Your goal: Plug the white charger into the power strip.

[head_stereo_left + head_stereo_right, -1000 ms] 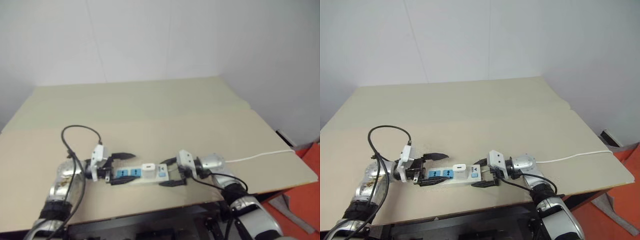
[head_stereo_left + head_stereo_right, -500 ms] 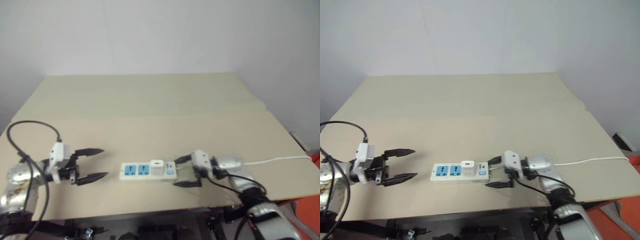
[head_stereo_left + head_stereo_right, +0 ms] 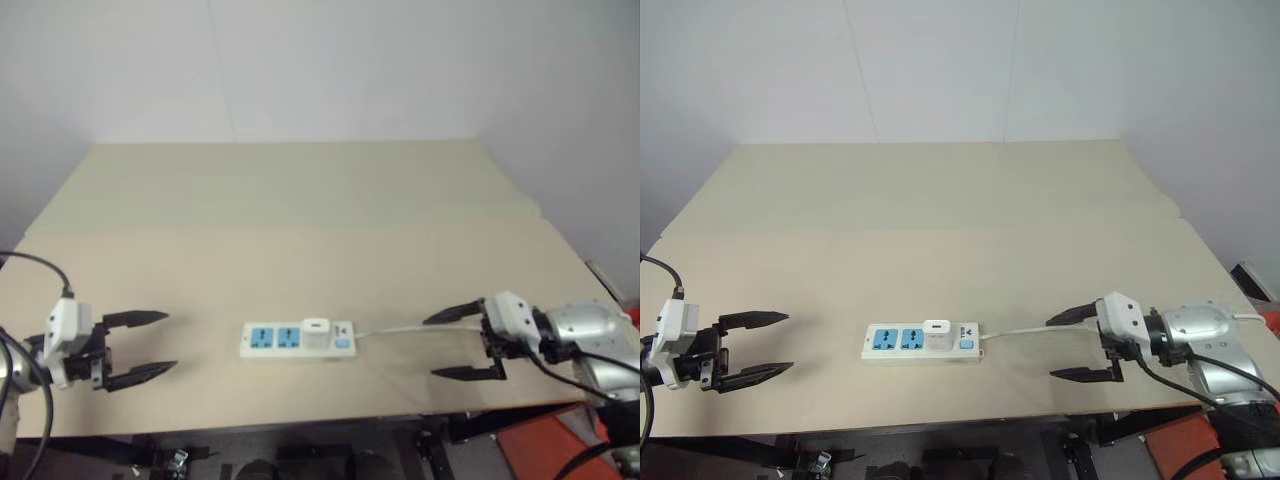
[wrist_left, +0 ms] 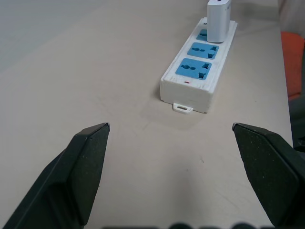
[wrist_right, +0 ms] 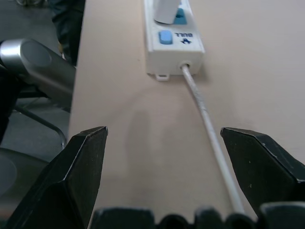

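Charger seated — we judge the task done.
The small white plastic cube charger (image 3: 935,330) stands in the long white power strip (image 3: 921,344) with blue sockets, lower centre; left gripper (image 3: 752,346) and right gripper (image 3: 1074,345) both released — empty, well apart.

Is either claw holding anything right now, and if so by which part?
Nothing is held. The left claw and right claw are both open, well clear of the power strip.

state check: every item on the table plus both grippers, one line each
Small white plastic cube charger: upright, plugged into the strip's socket nearest the switch.
Long white plastic power strip: flat on the table, two blue sockets free.
Thin white cord: on the table, running between the right gripper's fingers.
Left gripper: open, empty.
Right gripper: open, empty.
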Robot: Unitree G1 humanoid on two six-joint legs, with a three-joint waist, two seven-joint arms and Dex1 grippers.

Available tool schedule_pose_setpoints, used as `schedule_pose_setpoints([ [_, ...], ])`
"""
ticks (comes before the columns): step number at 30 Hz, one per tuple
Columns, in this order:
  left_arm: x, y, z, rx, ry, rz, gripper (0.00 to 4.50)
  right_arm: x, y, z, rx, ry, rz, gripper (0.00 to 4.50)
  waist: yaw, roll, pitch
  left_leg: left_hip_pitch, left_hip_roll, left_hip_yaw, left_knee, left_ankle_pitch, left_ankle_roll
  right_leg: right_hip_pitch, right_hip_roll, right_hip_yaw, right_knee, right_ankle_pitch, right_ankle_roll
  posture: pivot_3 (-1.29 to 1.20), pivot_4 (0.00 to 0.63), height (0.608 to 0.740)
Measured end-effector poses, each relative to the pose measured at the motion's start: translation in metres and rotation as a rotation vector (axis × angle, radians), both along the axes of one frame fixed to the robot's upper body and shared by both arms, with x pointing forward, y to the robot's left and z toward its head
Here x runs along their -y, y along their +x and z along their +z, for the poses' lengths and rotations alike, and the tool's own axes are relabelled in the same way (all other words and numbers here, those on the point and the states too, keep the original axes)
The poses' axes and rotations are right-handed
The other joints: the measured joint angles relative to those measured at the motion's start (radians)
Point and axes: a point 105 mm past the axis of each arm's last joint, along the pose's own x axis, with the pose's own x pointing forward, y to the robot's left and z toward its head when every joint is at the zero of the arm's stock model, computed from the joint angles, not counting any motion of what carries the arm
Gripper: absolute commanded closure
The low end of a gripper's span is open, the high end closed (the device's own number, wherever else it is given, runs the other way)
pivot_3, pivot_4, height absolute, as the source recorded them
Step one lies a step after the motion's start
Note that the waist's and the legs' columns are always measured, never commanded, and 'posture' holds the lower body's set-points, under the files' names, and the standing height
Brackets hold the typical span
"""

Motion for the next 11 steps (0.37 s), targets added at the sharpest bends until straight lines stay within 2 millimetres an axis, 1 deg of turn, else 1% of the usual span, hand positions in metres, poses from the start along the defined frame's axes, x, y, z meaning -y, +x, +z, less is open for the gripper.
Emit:
schedule_pose_setpoints([
  [11,0.0028,0.0061,0.0043,0.001,-0.015,-0.004,0.0,-0.0066,-0.0071,-0.0039,-0.02,0.009,-0.03,0.05,0.003,0.0,0.0,0.0,-0.001,0.0,0.0,0.0,0.0,0.0,0.0,0.0,0.001,0.0,0.0,0.0,0.15,0.74],
])
